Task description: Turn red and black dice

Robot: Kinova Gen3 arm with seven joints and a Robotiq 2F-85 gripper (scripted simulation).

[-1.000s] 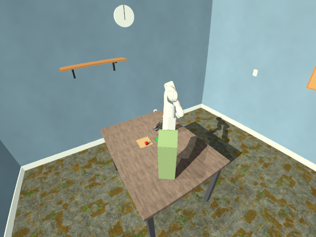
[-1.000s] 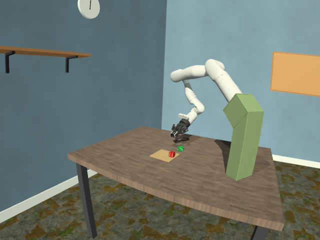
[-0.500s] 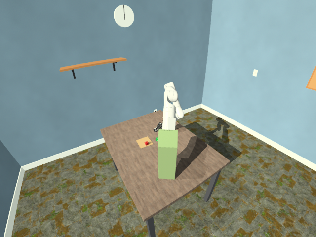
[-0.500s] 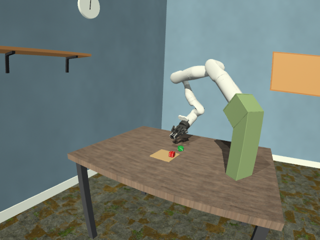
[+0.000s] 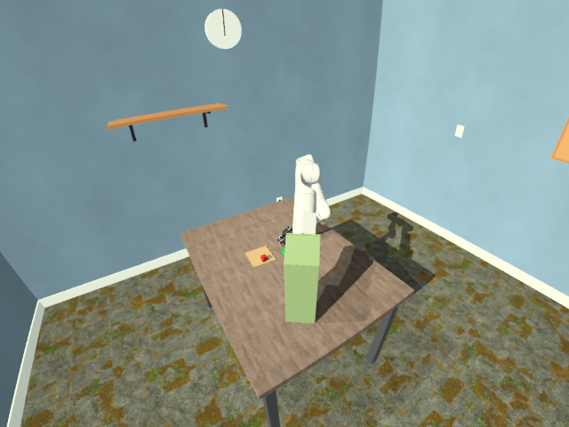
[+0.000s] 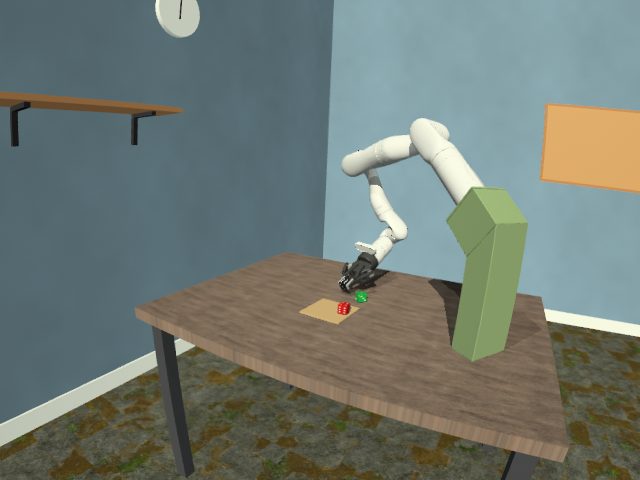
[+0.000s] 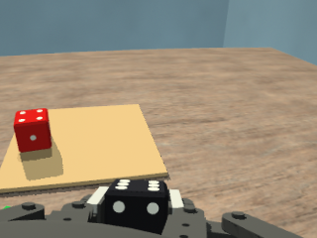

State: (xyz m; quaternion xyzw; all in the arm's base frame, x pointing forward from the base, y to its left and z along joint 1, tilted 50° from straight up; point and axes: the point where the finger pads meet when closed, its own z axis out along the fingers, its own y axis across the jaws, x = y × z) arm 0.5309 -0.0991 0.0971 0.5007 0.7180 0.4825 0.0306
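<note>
Black die (image 7: 136,203) is sitting clenched in the gripper (image 7: 136,210), six pips upward, hanging low just off the mat (image 7: 94,144) edge, likely for setting down there. Red die (image 7: 32,129) is resting on the mat, four up; green die (image 6: 361,296) is lying just beside the mat.

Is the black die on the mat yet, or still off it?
Off it. The black die sits clamped in the gripper, short of the mat's near edge; only the red die rests on the mat.
</note>
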